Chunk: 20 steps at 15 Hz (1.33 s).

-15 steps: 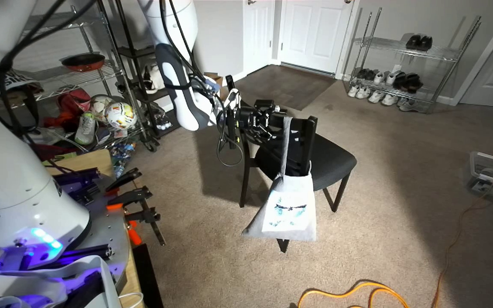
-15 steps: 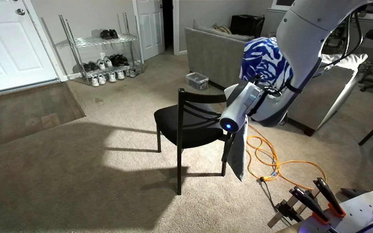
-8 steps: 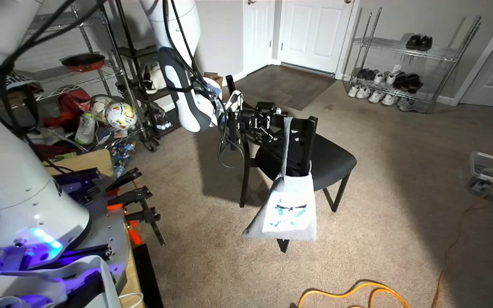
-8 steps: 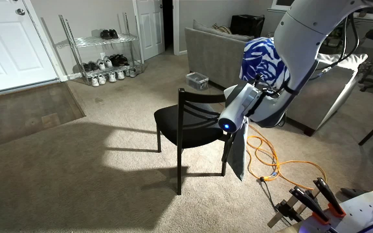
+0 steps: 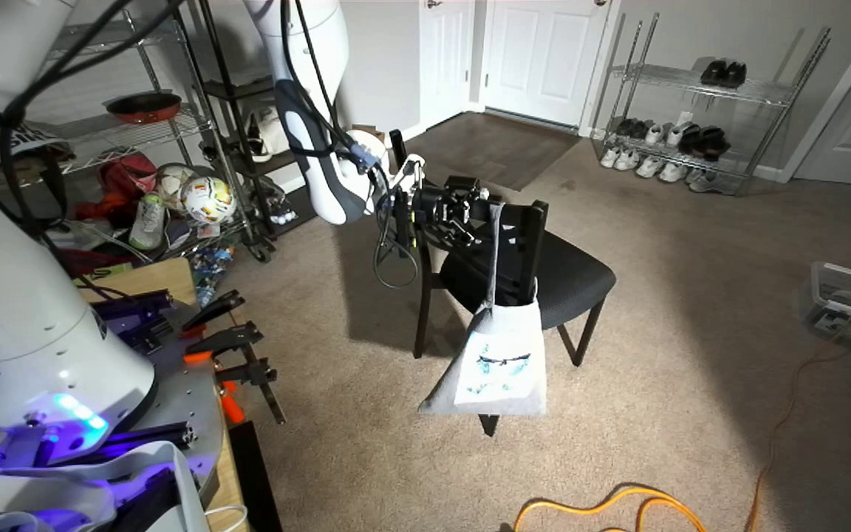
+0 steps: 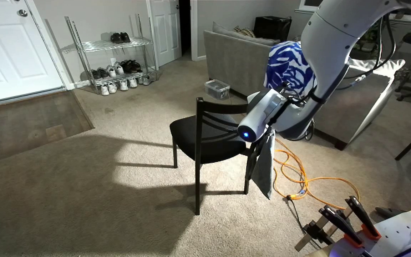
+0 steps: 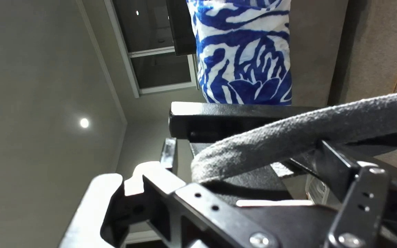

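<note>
A grey cloth bag [image 5: 499, 362] with a pale printed panel hangs by its strap [image 5: 496, 251] from the back of a black chair [image 5: 566, 281]. The bag [image 6: 263, 167] and chair [image 6: 209, 139] show in both exterior views. My gripper [image 5: 479, 216] is at the chair's top rail, beside the strap. In the wrist view my gripper [image 7: 250, 156] has its fingers wide apart. The grey strap [image 7: 264, 148] runs across the gap between them, over the chair back [image 7: 233, 119]. The right finger overlaps the strap; contact is unclear. The arm hides the gripper in an exterior view.
A table edge with clamps [image 5: 230, 340] stands by the robot base. An orange cord [image 6: 298, 167] lies on the carpet. A sofa with a blue-white towel [image 6: 291, 66], a clear bin [image 6: 217, 89] and a shoe rack [image 6: 116, 46] stand farther off.
My gripper has moved slightly toward the chair rail and strap. The strap and the bag have shifted a little. The chair has not moved.
</note>
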Each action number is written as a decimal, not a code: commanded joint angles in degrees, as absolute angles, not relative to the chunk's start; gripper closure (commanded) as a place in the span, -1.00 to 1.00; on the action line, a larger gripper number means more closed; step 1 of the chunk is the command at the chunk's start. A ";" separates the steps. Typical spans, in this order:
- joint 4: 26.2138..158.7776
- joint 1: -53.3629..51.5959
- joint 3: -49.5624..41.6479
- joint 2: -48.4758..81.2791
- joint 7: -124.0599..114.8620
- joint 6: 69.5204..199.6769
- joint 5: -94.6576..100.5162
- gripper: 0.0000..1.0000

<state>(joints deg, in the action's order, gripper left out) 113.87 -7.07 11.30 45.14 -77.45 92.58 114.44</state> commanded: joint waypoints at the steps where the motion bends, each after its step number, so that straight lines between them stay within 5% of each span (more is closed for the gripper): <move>1: 113.61 -7.61 11.25 44.88 -77.12 91.46 112.57 -1.00; 20: 113.58 -6.48 9.88 42.90 -78.19 90.61 112.05 -1.00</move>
<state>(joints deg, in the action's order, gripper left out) 113.40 -6.81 10.04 44.84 -77.96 91.57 113.51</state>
